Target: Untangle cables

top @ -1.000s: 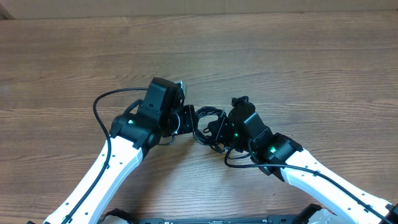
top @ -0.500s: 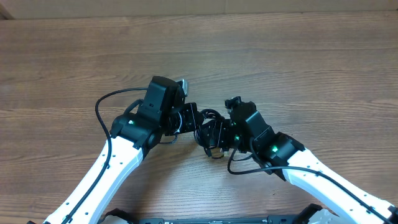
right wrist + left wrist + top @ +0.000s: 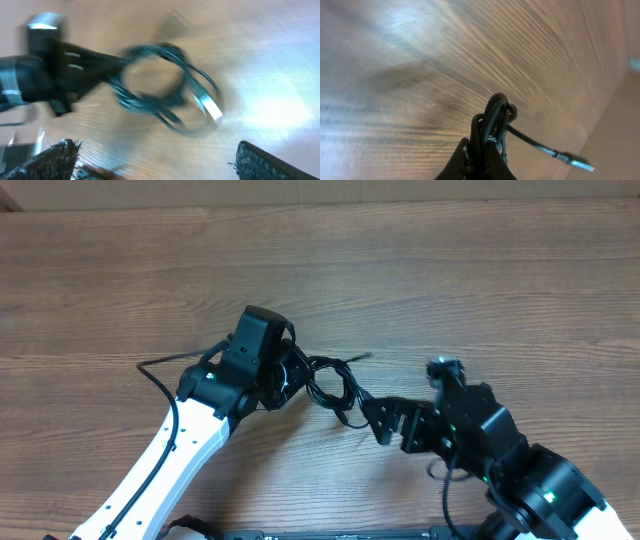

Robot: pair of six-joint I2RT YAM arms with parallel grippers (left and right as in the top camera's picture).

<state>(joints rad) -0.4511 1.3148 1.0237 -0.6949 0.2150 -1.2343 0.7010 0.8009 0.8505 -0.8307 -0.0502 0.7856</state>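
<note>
The left claw [image 3: 476,162] was clamped together on the cables [image 3: 492,117]. Its two fingers pinched several loops of the knot at once, so the cables stood out just beyond its tips, over the table [image 3: 450,280]. Whether they touched the wood could not be told. One strand ran out of the cables, away from the left claw, and ended in a plug [image 3: 575,163] that lay free. The right claw [image 3: 385,420] was near the cables, on the side opposite the left claw, with its jaws wide apart and nothing between them. A low strand of the cables reached toward it, but contact could not be made out. The right wrist view was too blurred to help.

The main risk seemed to lie in the left pinch. Because it spanned several loops together, a pull by the right claw on any one strand would probably draw the knot tighter rather than open it. If the right claw closed on a full loop, or on two strands at once, the result would likely be the same.

A hard tug could also slip the thin, smooth cables out of the left claw, and the whole knot would then drop. The plug looked apt to catch in a loop if its strand were drawn through the cables. And with cords this thin, the right claw might shut just beside the cables and hold nothing.
</note>
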